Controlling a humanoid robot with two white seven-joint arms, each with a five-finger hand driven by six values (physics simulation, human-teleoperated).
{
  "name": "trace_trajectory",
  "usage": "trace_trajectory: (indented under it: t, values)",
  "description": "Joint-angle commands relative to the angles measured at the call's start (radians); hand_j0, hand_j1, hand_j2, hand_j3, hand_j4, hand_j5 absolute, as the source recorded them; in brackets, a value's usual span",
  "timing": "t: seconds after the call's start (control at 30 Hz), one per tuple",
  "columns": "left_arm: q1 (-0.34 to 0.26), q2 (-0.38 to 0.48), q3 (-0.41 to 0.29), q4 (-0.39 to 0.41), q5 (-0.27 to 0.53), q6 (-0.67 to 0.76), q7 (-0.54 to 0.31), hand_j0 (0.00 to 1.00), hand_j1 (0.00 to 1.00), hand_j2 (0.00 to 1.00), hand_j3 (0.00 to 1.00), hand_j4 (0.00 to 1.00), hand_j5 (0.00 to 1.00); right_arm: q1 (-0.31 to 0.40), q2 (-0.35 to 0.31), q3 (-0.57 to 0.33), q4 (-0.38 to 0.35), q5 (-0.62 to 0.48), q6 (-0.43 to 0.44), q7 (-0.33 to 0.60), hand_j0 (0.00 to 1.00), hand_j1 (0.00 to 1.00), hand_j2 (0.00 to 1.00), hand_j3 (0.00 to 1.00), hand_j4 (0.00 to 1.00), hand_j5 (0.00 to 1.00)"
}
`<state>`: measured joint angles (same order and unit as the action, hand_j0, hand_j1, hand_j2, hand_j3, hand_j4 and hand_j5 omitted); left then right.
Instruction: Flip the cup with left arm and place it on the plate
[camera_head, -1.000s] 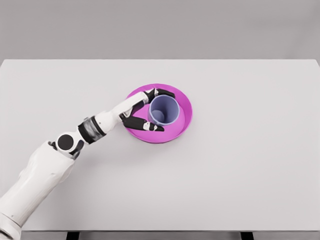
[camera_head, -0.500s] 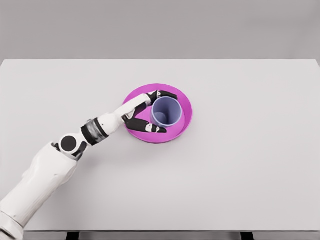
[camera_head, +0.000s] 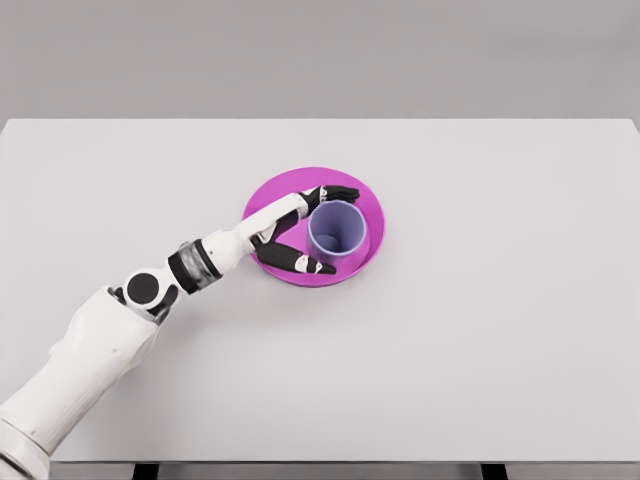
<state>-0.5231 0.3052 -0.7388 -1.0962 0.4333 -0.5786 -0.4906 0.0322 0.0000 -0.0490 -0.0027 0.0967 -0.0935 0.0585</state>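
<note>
Purple cup (camera_head: 335, 230) upright on magenta plate (camera_head: 372, 205), mouth up. Left hand (camera_head: 300, 228) fingers now spread wider than half-second back, apparently off cup wall. Flip and placement look done; retreat next.

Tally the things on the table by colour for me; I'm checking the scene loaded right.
Magenta: 1, the plate
Lavender-blue: 1, the cup, upright on the plate
Total: 2 things, besides the left hand beside the cup.
</note>
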Motion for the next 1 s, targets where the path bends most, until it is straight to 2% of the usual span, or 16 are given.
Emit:
trace_trajectory:
  t: [0.0, 0.67, 0.97]
  values:
    - [0.000, 0.000, 0.001, -0.001, 0.007, 0.003, 0.001, 0.95, 0.95, 0.95, 0.95, 0.95, 0.95, 0.000, 0.000, -0.002, 0.000, 0.000, 0.000, 0.000, 1.00, 1.00, 1.00, 1.00, 1.00, 1.00]
    - [-0.012, 0.006, 0.021, 0.012, 0.005, 0.014, 0.009, 0.97, 0.97, 0.97, 0.97, 0.97, 0.97, 0.000, 0.000, 0.000, 0.000, 0.000, 0.000, 0.001, 1.00, 1.00, 1.00, 1.00, 1.00, 1.00]
    - [-0.012, 0.006, 0.050, 0.024, -0.001, 0.031, 0.011, 0.97, 0.97, 0.97, 0.97, 0.97, 0.97, 0.000, 0.000, 0.000, 0.001, 0.000, 0.000, 0.000, 1.00, 1.00, 1.00, 1.00, 1.00, 1.00]
